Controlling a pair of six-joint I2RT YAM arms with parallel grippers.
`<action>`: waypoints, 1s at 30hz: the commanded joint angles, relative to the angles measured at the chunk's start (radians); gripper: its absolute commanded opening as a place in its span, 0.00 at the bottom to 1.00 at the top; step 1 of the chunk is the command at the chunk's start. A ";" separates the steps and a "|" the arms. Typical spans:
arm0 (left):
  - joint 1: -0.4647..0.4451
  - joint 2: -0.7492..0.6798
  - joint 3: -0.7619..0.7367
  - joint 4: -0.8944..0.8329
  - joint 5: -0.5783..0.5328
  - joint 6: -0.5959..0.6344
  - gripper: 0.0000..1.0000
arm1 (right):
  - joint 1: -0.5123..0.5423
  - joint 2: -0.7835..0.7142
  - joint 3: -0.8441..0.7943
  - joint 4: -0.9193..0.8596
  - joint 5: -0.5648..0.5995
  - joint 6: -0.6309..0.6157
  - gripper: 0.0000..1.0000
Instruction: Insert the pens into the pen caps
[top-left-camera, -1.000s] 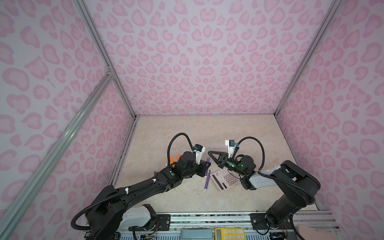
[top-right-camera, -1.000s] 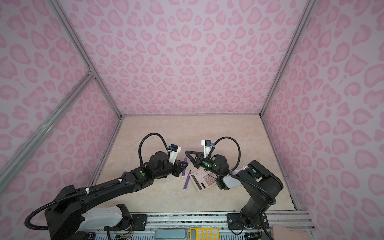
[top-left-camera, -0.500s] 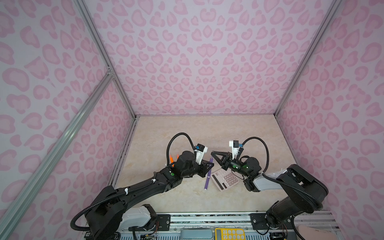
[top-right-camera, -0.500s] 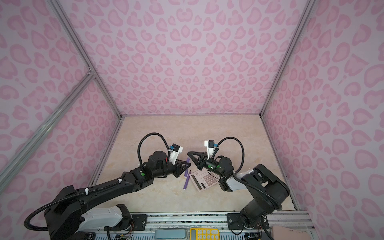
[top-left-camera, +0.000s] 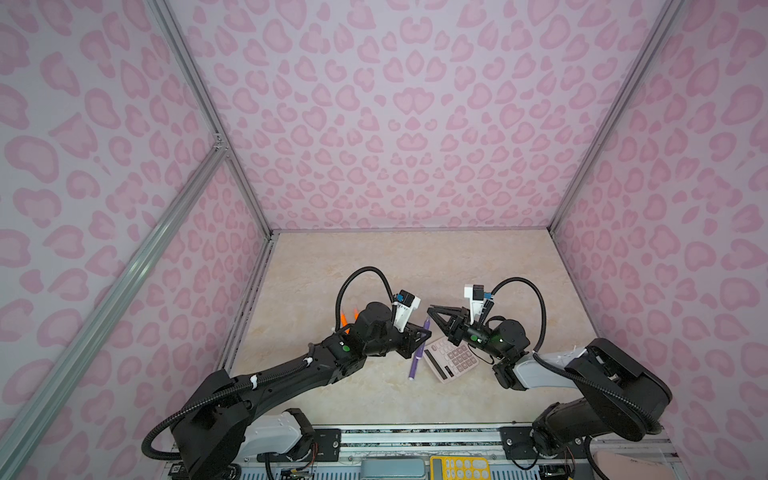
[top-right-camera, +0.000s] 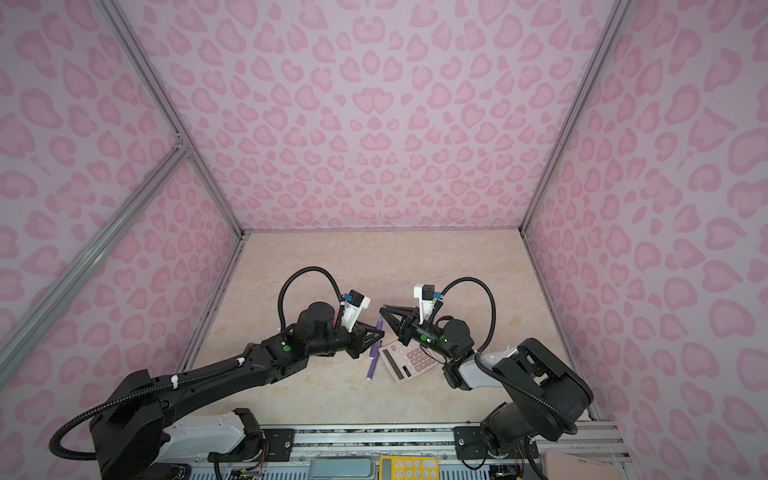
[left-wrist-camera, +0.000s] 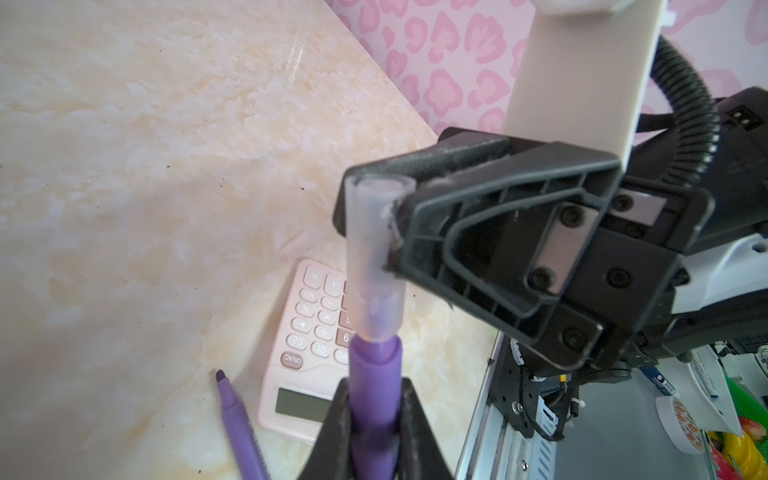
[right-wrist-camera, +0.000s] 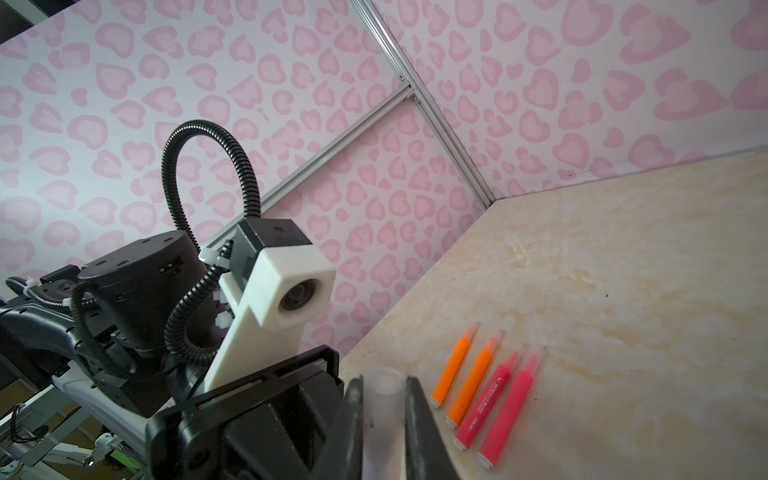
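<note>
Marble tabletop (top-left-camera: 374, 270), pink-print walls (top-left-camera: 415, 124); left claw (left-wrist-camera: 375, 388) tight on purple pen (left-wrist-camera: 376, 361), right claw (right-wrist-camera: 383, 384) tight on clear cap (left-wrist-camera: 374, 257).

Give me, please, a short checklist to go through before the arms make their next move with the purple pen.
1. Seating of the clear cap on the held purple pen: ok, its mouth meets the pen's collar.
2. Grip of the left gripper on that pen: ok, shut on it.
3. Release by the right gripper: not ok, its fingers touch the cap on both sides.
4. Access to the second purple pen: ok, it lies bare-tipped beside the calculator.
5. Spare cap for it: cannot tell; a faint pale tube lies past the calculator.
</note>
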 joint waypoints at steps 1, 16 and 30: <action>-0.013 -0.002 0.028 0.196 0.033 0.053 0.04 | 0.002 -0.009 -0.015 -0.148 0.021 -0.037 0.24; -0.032 -0.018 0.030 0.158 -0.059 0.078 0.04 | 0.057 -0.148 -0.016 -0.318 0.171 -0.054 0.65; -0.038 0.057 0.071 0.114 -0.095 0.075 0.04 | 0.077 -0.313 0.098 -0.626 0.235 -0.093 0.70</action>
